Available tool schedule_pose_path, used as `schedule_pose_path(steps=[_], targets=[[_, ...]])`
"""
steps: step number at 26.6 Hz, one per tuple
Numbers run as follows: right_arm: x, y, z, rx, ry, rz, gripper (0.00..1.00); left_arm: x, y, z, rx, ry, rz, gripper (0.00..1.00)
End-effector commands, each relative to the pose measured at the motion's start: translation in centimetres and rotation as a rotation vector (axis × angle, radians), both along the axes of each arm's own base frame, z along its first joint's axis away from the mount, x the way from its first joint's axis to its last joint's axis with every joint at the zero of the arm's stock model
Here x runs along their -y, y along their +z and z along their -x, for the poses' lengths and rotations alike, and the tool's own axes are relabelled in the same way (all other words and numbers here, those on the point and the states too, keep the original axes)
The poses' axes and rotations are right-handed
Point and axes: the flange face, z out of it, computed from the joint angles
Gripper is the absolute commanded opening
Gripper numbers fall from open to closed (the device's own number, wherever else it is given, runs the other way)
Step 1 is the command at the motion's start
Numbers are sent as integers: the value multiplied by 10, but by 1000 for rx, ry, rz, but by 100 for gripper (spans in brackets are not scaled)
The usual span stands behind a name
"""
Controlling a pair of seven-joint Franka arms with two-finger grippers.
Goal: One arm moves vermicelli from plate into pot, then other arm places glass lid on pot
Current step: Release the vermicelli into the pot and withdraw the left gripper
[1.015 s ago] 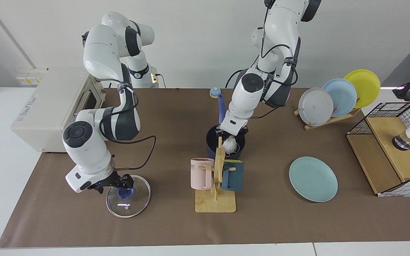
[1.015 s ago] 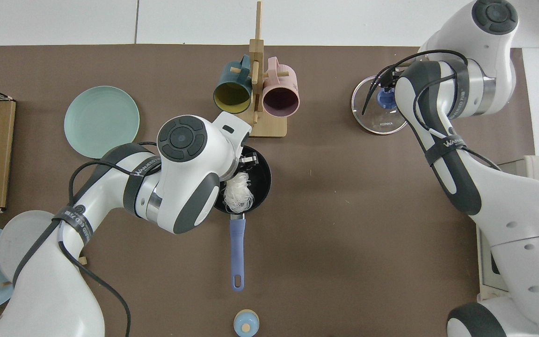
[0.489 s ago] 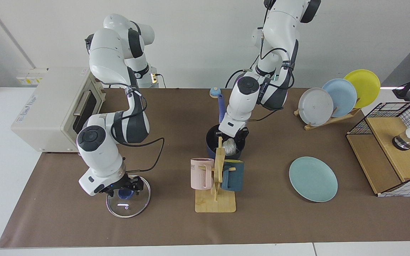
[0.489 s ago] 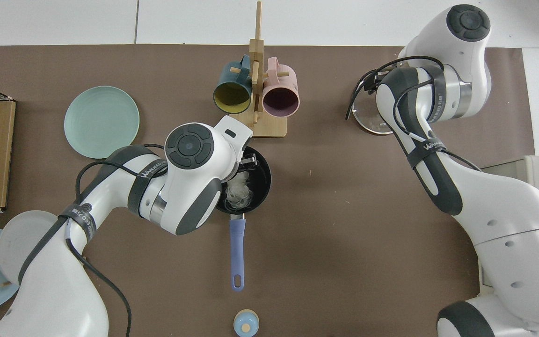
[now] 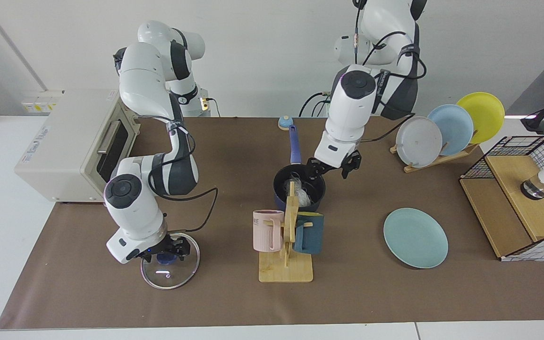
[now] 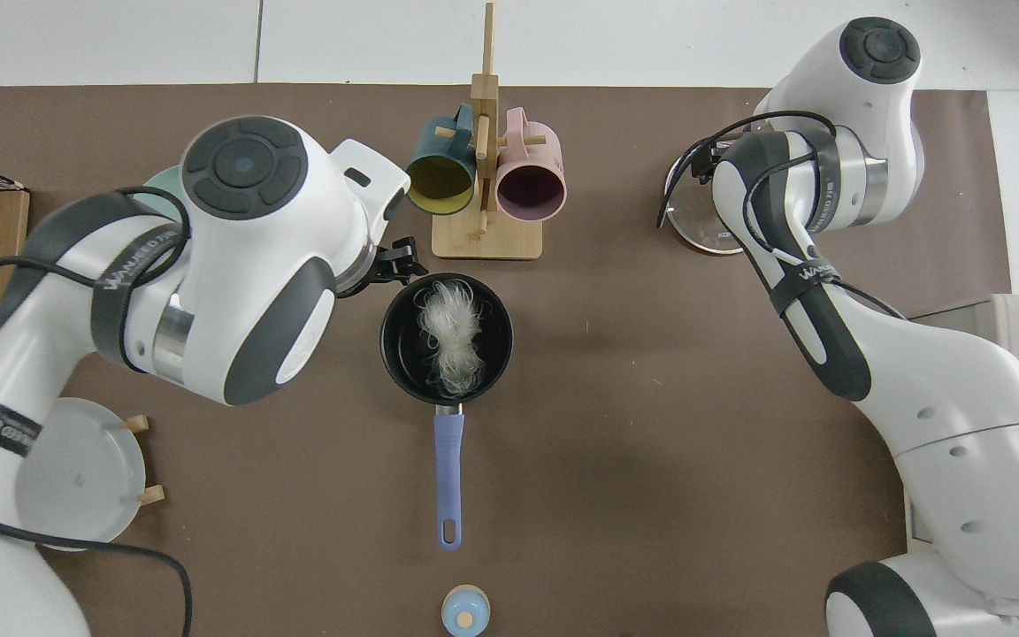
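We see both views evenly and brightly lit from overhead, with soft, short shadows. In the facing view the plate casts a thin dark crescent along its near edge, and the glass lid carries a small white glint. In the top view the pot throws a faint shadow onto the brown mat beside it. Focus is sharp across both views; we note slight bending of straight lines near the edges of the facing view.
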Motion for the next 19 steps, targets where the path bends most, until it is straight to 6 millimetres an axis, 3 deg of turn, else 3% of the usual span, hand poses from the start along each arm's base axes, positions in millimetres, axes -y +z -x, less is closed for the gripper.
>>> schedule_pose_path(steps=[1, 7, 10, 14, 19], targets=[[3, -4, -1, 6, -7, -7, 99, -42, 39, -3, -1, -24, -38, 100], [8, -13, 2, -15, -13, -20, 98, -120, 89, 9, -27, -78, -28, 100], [6, -14, 2, -18, -12, -21, 95, -145, 104, 16, -36, -99, -34, 100], [4, -14, 3, -18, -15, -25, 79, -182, 121, 24, -50, -142, -42, 100], [-3, -14, 3, -18, -12, -25, 48, -216, 134, 36, -52, -179, -37, 100]])
